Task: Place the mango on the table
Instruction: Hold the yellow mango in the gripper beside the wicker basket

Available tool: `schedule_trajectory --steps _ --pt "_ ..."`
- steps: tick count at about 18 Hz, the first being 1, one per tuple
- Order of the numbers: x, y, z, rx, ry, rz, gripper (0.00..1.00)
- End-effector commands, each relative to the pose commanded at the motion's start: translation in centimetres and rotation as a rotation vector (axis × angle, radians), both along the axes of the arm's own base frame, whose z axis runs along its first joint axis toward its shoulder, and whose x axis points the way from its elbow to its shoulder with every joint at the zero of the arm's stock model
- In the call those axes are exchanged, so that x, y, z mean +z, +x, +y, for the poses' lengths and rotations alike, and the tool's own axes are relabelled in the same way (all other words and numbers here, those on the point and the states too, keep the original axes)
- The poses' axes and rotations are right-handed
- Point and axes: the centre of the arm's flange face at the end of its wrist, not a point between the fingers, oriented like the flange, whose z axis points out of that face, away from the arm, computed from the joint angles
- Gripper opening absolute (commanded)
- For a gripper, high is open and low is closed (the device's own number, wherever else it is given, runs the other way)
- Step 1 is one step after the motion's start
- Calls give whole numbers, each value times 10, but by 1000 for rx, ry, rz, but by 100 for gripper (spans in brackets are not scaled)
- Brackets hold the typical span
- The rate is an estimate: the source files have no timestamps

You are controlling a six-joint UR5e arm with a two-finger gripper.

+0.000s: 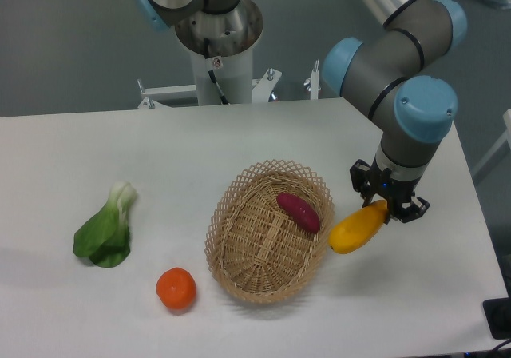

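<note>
gripper (386, 206) clenched on the upper right end of the mango (358, 228), fruit hangs tilted, low end pointing down-left toward the basket (239, 250). mango sits just right of the basket rim, looks near touching the wicker at its left tip but can't tell contact from this view. it's well off the table (96, 158), not resting.

step in hand: lower and let go on the bare white surface right of the basket. to do it well: shift a little right or toward the camera first so the low tip clears the rim, otherwise it may catch the wicker or roll in. come down slowly until the low end bears weight, then part the fingers. oblong smooth fruit, tilted, so it will likely tip flat and rock on release; keep it away from the table's right edge.

sweet potato (299, 212) stays in the basket, 1 orange (176, 288) and bok choy (104, 228) well apart on the left, no concern.
</note>
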Motion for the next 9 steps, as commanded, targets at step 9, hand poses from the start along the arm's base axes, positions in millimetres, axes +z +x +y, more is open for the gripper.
schedule_trajectory --steps 9 --pt "0 5 4 2 -5 -4 28"
